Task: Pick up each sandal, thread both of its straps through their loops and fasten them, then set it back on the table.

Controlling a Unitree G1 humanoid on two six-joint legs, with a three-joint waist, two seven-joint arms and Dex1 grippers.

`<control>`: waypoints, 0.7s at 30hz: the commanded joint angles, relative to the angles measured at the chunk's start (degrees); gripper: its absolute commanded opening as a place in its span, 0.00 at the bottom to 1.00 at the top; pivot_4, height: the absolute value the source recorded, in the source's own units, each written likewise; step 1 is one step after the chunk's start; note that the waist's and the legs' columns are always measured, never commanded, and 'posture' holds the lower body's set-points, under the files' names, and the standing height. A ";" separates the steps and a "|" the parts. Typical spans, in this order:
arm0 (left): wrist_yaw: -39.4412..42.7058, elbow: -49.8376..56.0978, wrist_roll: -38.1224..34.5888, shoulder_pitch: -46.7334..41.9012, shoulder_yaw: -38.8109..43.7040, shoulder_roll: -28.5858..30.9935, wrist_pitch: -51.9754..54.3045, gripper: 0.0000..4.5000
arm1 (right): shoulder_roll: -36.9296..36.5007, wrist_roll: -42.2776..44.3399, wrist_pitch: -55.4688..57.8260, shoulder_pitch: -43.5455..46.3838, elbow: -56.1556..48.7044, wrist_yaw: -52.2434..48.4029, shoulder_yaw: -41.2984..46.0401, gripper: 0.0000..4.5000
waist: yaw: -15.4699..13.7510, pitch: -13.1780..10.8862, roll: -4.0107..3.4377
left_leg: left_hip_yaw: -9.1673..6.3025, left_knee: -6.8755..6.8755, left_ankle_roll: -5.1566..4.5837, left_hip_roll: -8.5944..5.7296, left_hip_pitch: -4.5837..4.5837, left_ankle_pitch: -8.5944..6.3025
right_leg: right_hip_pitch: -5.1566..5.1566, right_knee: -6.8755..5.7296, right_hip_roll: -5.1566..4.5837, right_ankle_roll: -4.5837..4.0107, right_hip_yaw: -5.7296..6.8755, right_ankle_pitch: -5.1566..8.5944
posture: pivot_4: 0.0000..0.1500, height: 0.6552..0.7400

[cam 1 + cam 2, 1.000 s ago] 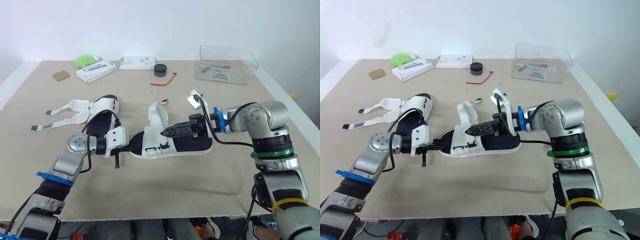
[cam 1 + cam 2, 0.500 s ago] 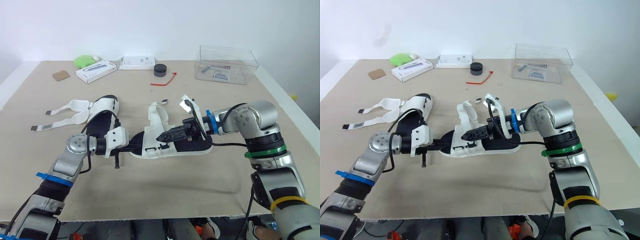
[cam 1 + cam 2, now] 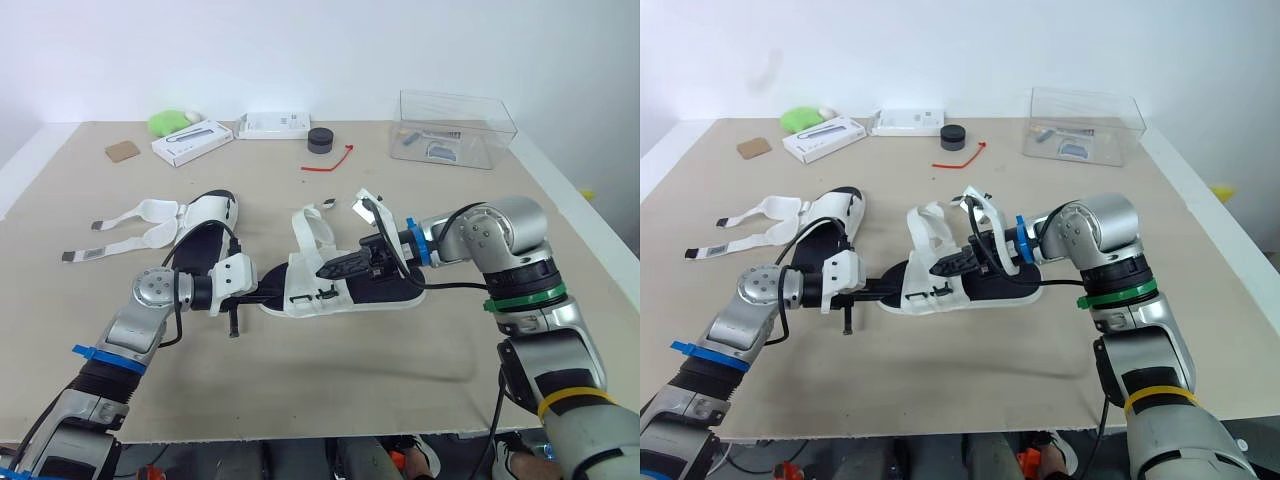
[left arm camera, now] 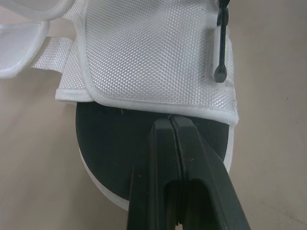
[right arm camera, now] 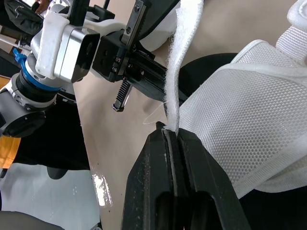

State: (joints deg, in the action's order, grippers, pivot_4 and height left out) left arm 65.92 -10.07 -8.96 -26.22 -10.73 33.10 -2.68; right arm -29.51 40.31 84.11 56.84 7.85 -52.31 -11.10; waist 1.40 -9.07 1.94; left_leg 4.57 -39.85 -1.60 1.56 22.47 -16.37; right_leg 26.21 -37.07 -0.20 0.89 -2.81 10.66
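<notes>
**Sole pinned, strap pinched: mid-threading on the centre sandal**

Head view: the sandal (image 3: 350,288) I'm working on sits mid-frame, resting on the table (image 3: 300,380) as far as I can tell. My left gripper (image 3: 278,297) meets its left end. The right gripper (image 3: 324,270) reaches in over the white upper from the right. The second sandal (image 3: 200,225) lies at centre left with its straps splayed loose, not yet fastened.

Left wrist view: the fingers (image 4: 163,143) are pressed together on the rim of the black sole (image 4: 105,143), next to the mesh upper (image 4: 153,57). I judge this grip is an anchor, so the shoe cannot slide while the other arm pulls.

Right wrist view: the fingers (image 5: 153,158) are clamped on a white strap (image 5: 178,62), which stands up from the pinch beside the mesh. That hold should let me steer the strap's free end towards a loop, though I cannot make out which one.
</notes>
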 commanded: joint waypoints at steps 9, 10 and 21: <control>-0.24 -0.81 1.23 0.54 -0.04 1.17 -0.16 0.00 | 1.61 2.12 4.81 -4.69 -11.01 7.92 8.09 0.01 | -0.01 0.00 0.00 | -0.02 0.00 0.00 0.00 0.01 0.00 | 0.00 0.00 -0.02 0.01 0.02 0.00 | 1.00 1.00; -0.20 -0.91 1.26 0.49 -0.09 1.15 -0.24 0.00 | 1.86 2.20 5.44 -5.06 -11.61 8.58 8.57 0.01 | 0.00 0.00 0.00 | -0.02 0.00 0.00 0.00 0.02 0.00 | 0.00 0.00 -0.02 0.01 0.01 0.00 | 1.00 1.00; 0.01 -1.92 1.45 -0.10 -0.52 1.11 -1.00 0.00 | 2.91 2.50 8.39 -7.96 -14.00 15.15 12.29 0.01 | 0.00 0.00 0.00 | -0.02 0.01 0.00 0.00 0.02 0.00 | 0.00 0.01 -0.01 0.01 0.01 0.01 | 1.00 1.00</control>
State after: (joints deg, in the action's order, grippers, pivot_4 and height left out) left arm 65.69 -10.68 -8.95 -26.61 -11.04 33.09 -3.91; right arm -25.90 41.89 91.92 49.34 -4.32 -37.75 0.02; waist 1.40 -9.07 1.95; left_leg 4.55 -39.84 -1.60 1.56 22.49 -16.37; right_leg 26.21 -37.06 -0.20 0.91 -2.80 10.68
